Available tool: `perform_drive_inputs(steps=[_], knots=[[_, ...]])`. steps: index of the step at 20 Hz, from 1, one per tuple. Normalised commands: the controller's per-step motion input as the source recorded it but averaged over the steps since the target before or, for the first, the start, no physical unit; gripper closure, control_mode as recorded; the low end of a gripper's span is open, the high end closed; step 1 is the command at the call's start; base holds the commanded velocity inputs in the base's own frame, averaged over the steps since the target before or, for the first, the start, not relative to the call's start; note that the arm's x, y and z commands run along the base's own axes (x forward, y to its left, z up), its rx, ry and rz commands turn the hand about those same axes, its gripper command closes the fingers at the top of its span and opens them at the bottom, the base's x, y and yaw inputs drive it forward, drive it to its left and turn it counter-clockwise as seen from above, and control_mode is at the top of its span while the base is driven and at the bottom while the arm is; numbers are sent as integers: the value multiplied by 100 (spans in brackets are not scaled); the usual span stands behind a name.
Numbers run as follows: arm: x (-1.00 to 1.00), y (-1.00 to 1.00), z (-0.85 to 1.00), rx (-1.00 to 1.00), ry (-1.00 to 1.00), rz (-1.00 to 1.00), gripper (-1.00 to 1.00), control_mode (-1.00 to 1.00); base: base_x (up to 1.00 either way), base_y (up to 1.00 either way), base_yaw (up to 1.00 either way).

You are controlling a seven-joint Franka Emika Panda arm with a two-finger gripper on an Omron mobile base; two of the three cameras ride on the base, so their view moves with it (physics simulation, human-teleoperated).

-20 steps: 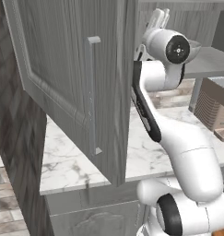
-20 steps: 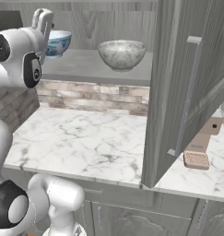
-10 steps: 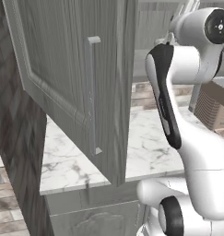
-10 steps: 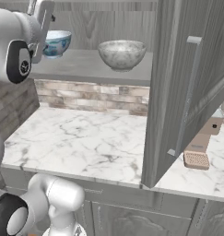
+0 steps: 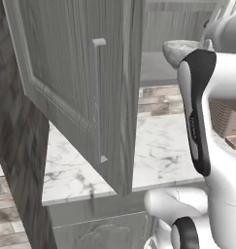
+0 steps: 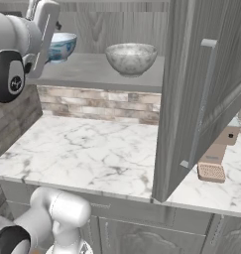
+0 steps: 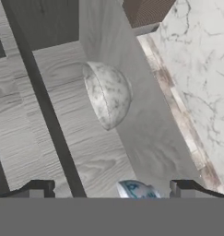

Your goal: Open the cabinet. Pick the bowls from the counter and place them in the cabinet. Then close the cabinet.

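Both bowls now sit on the grey shelf (image 6: 92, 69) inside the wall cabinet (image 6: 191, 59): the speckled stone-grey bowl (image 6: 131, 58) near the middle and the glossy light blue bowl (image 6: 60, 45) farther to the left in the right base view, well apart from each other. The marble worktop (image 6: 92, 154) below carries no bowl, so the placing part of the task looks finished. The end effector (image 7: 111, 186) is released, its fingertips (image 7: 37, 188) spread wide with nothing between them; in the hand view the blue bowl lies just beyond them, not gripped. Both doors stand swung out: the left door (image 5: 66, 87) with its slim bar handle (image 5: 96, 99) fills much of the left base view, and the right door (image 6: 206, 94) with its own handle (image 6: 200, 104) juts over the worktop in the right base view. By my reading the step in hand is the retreat from the shelf, with closing next. That calls for drawing the hand clear of the blue bowl without nudging it, then getting behind a door's outer face or handle and pushing it round on its hinge until it meets the cabinet front, and doing the same for the other door.
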Motion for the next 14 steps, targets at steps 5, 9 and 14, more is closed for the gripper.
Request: perform_drive_inputs(steps=[5, 9, 14], knots=[[-34, -29, -36, -1, 0, 0, -100, -100, 0, 0, 0], [-32, -18, -55, -5, 0, 0, -100, -100, 0, 0, 0], [-35, -21, -42, -2, 0, 0, -100, -100, 0, 0, 0]])
